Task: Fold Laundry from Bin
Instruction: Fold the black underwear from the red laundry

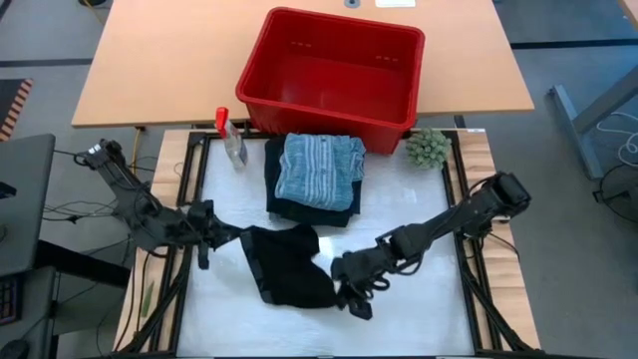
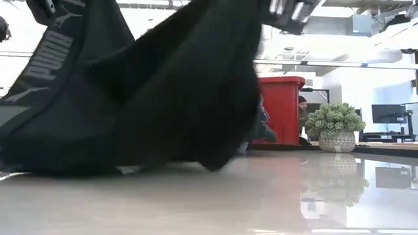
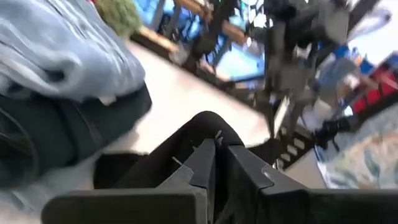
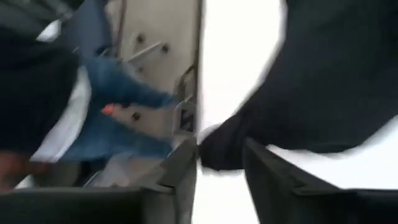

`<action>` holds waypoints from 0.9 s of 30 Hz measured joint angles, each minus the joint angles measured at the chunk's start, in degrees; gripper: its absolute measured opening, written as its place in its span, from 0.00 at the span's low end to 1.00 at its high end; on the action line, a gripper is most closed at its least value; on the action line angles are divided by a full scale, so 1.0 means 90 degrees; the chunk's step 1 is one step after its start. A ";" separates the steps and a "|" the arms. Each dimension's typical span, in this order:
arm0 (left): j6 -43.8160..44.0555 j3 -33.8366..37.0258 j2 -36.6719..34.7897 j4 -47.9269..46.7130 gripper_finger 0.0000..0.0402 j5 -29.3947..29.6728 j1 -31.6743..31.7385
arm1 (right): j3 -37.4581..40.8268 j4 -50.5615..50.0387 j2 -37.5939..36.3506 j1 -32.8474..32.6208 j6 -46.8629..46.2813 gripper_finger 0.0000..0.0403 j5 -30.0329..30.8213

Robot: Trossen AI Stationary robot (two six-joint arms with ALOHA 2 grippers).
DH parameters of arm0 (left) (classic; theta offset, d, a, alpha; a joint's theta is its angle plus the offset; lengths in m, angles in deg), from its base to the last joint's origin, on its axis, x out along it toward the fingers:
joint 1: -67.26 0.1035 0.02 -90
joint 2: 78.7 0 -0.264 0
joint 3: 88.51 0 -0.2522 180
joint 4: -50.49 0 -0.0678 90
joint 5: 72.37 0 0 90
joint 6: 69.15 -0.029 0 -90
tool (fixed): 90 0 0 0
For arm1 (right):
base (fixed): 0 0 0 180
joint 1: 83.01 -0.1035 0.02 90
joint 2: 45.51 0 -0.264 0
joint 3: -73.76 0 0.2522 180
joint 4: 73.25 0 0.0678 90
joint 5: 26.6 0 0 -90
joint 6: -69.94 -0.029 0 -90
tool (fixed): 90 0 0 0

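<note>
A black garment [image 1: 289, 267] with white lettering [image 2: 49, 55] hangs between my two grippers over the white mat. My left gripper [image 1: 221, 237] is shut on its left end. My right gripper [image 1: 339, 267] is shut on its right end. A folded light blue garment [image 1: 317, 170] lies on a folded dark navy one [image 1: 299, 209] behind the black garment. The red bin [image 1: 334, 75] stands on the wooden table beyond them. My left gripper pinches a bunched fold of the black garment's left end [image 3: 208, 127] between its two fingers, coming nearly level from the table's left. The cloth sags toward the right gripper, its lower part above the mat [image 2: 78, 171]. My right gripper has a bunched bit of the black garment's right end [image 4: 217, 149] between its two fingers, coming from the table's right, slanting down. One layer or several, I cannot tell. The cloth hangs slack, its bottom off the mat.
A clear spray bottle with a red top [image 1: 232, 140] stands at the mat's far left. A fuzzy green ball in a pot [image 1: 429, 148] sits at the far right. Black frame rails [image 1: 469, 249] run along both sides of the mat. A person shows behind the table [image 2: 302, 108].
</note>
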 joint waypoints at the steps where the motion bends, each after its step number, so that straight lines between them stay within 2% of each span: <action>1: 0.0071 0.0000 0.0122 -0.0011 0.06 -0.0132 0.0000 | 0.0001 -0.0001 0.0004 -0.0027 -0.0018 0.42 -0.0193; 5: 0.0201 0.0000 0.0751 -0.0020 0.10 -0.0908 0.0000 | -0.0294 -0.0089 0.0004 0.0150 -0.0019 0.57 -0.0439; 8: 0.0205 -0.0001 0.1350 0.0288 0.10 -0.1605 0.0000 | -0.0554 -0.0077 0.0004 0.0361 0.0361 0.62 -0.0338; 13: 0.0165 0.0000 0.2483 0.0857 0.11 -0.2557 0.0000 | -0.0644 0.0186 0.0120 0.0685 0.1637 0.61 0.0699; 21: 0.0389 -0.0002 0.3773 0.2350 0.11 -0.3346 -0.0011 | -0.0636 0.0677 0.1422 0.1426 0.2844 0.60 0.0646; 24: 0.0734 -0.0002 0.4096 0.2658 0.11 -0.3742 -0.0064 | -0.0740 0.0720 0.1887 0.1763 0.2897 0.60 0.0641; 27: 0.1119 -0.0002 0.4329 0.2784 0.11 -0.3813 -0.0195 | -0.0989 0.0387 0.2198 0.2097 0.2746 0.60 0.0768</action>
